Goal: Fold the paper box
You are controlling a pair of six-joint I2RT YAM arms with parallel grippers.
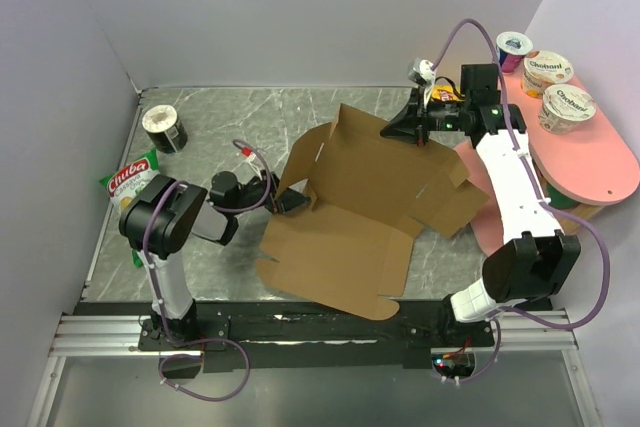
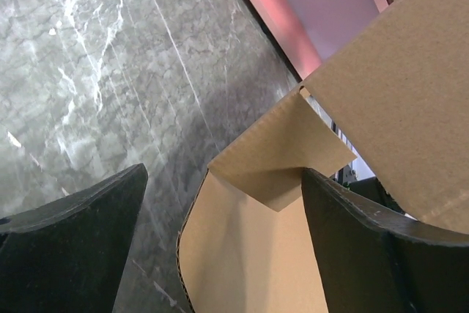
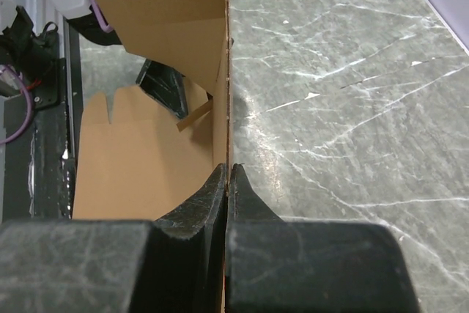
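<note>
**Two grippers on one half-raised cardboard sheet**

Two arms meet the paper box (image 1: 345, 222) at the middle of the table (image 1: 200, 112), a smooth grey slab veined with white like marble. The box is plain brown corrugated card, matte and unprinted, die-cut with notches, slits and rounded tabs. Its near panel lies flat while its far and left panels stand tilted up.

The right gripper (image 1: 402, 129) is clenched on the top edge of the far upright panel. In the right wrist view its black fingers (image 3: 198, 207) press together with the thin card wall between them. The left gripper (image 1: 287, 199) is spread wide at the box's left corner, and in the left wrist view a folded corner flap sits between its jaws. Whether either finger touches the card cannot be told.

Bare table lies open along the far side and to the left, where a dark cylindrical tub (image 1: 163, 129) and a green-and-white snack bag (image 1: 130, 179) rest near the wall. On the right, a pink oval board (image 1: 612, 165) carrying yoghurt cups (image 1: 567, 107) lies just beside the box's right flaps.
</note>
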